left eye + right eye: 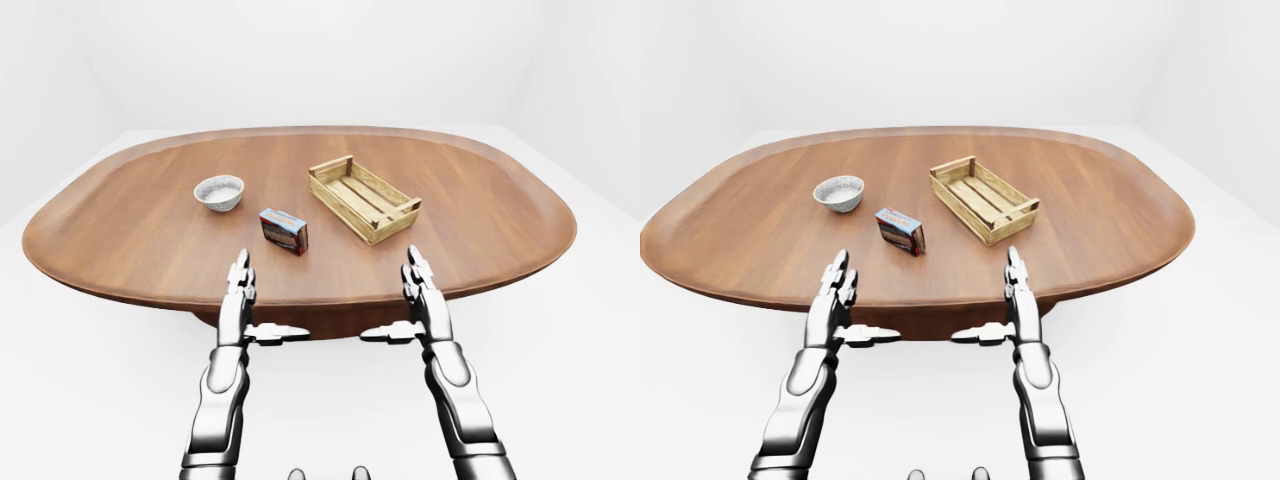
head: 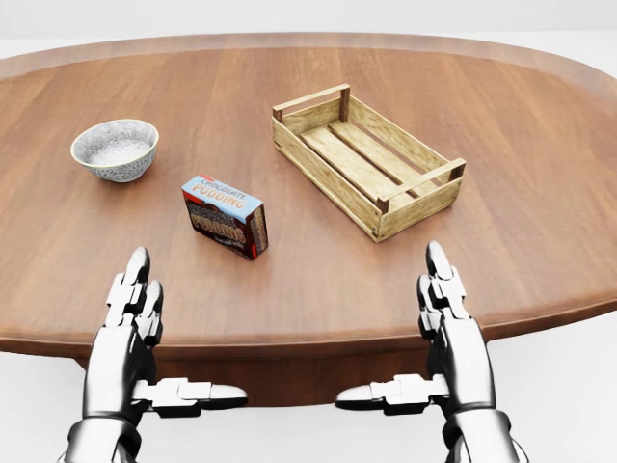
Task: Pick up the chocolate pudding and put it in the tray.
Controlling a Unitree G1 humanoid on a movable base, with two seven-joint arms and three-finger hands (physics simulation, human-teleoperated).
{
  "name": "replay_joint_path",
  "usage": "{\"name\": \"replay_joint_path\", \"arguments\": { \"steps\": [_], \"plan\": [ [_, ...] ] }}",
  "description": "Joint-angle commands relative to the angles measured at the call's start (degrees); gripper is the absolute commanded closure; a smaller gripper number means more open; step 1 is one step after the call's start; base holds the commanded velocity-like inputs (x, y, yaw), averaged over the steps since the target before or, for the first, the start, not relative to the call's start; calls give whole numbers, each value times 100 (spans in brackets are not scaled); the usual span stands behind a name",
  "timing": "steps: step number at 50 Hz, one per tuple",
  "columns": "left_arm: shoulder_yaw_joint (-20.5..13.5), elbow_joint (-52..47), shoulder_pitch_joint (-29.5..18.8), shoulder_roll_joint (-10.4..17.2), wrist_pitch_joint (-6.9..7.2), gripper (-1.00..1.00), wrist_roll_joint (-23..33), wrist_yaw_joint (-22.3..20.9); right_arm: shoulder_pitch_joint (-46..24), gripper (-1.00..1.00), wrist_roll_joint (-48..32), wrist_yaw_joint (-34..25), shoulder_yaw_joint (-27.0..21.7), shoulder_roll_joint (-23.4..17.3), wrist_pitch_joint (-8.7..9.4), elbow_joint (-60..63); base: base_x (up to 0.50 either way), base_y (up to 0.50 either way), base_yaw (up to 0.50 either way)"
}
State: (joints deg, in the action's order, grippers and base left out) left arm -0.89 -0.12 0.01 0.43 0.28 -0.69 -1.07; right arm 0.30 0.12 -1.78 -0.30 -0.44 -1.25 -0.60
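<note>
Probably a light, stiff cardboard carton, this chocolate pudding (image 2: 227,216), so no real crush worry unless squeezed hard (glossy print might be a bit slick). Best bet: pinch across the two long flat faces, fingers on one side, thumb on the other. Small rectangular box, blue top with white lettering, brown and red on the sides, lying slightly skewed. Sitting on the bench (image 2: 540,145) between the grey bowl (image 2: 115,149) on the left and the wooden slatted tray (image 2: 421,209) on the right of the head view, near both but touching neither. Left hand (image 2: 135,318) and right hand (image 2: 445,318) both spread wide at the bench's near edge, fingers straight, thumbs pointing inward, holding nothing. Tray empty, pudding not yet touched.
</note>
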Motion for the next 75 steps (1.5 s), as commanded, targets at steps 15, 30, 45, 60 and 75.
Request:
{"name": "replay_joint_path", "arguments": {
  "steps": [15,30,45,60,75],
  "plan": [
    [-136,-33,-7,74,125,-100,-136,-235,75,-100,-199,-398,23,-45,-375,-240,0,0,0],
    [-144,55,-46,73,78,-100,-145,-234,166,-100,-615,-228,135,-37,-375,-43,0,0,0],
    [-149,106,-69,77,57,-100,-160,-224,191,-100,-871,-168,203,-30,-375,-13,0,0,0],
    [-140,88,-43,77,59,-100,-158,-248,217,-100,-925,-213,222,-36,-375,-44,0,19,0],
    [-130,56,-29,73,87,-100,-154,-265,231,-100,-904,-253,230,-28,-375,-16,1,28,0]
  ]
}}
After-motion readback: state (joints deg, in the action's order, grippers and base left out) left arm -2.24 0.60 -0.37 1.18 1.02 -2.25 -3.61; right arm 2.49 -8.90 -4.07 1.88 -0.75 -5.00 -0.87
